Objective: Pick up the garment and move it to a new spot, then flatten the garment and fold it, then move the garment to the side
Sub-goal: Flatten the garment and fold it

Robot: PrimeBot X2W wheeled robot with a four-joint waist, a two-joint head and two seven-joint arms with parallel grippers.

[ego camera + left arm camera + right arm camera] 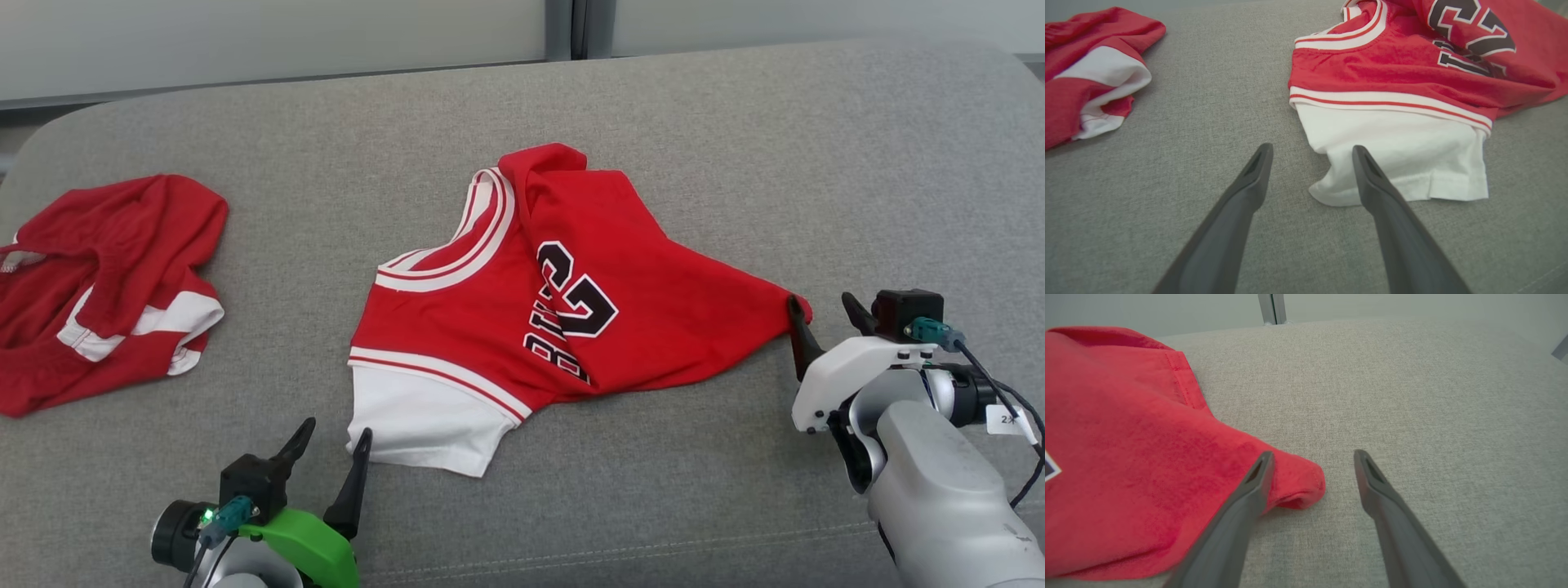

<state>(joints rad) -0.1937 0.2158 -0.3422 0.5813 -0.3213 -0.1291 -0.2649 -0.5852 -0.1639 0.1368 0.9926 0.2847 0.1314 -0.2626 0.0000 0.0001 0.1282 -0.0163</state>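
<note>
Lying near the middle of the grey cushion (694, 122), the garment (522, 302) is a red jersey with white trim, partly doubled over itself so that its black lettering runs sideways. A white sleeve (424, 425) sticks out at its near left end, and a pointed red corner (796, 310) stretches out to the right.

The left gripper (336, 429) sits at the sleeve's lower left corner with its fingers spread apart and nothing between them but the cloth's edge. In the left wrist view the sleeve's (1404, 151) rounded corner reaches into the gap of the left gripper (1311, 149), and one finger overlaps the white cloth. Whether it presses on the cloth cannot be told.

The right gripper (820, 300) stands at the red corner, its fingers also wide apart and gripping nothing. In the right wrist view the corner (1306, 486) pokes into the gap of the right gripper (1312, 454), close beside one finger, while the other finger stands over bare cushion.

A second red garment (106, 278) lies crumpled at the far left, well apart from the jersey, with a band of bare grey between them. Bare cushion runs behind the jersey up to the rounded back edge and out to the right. A seam (653, 551) crosses the cushion near the robot.
</note>
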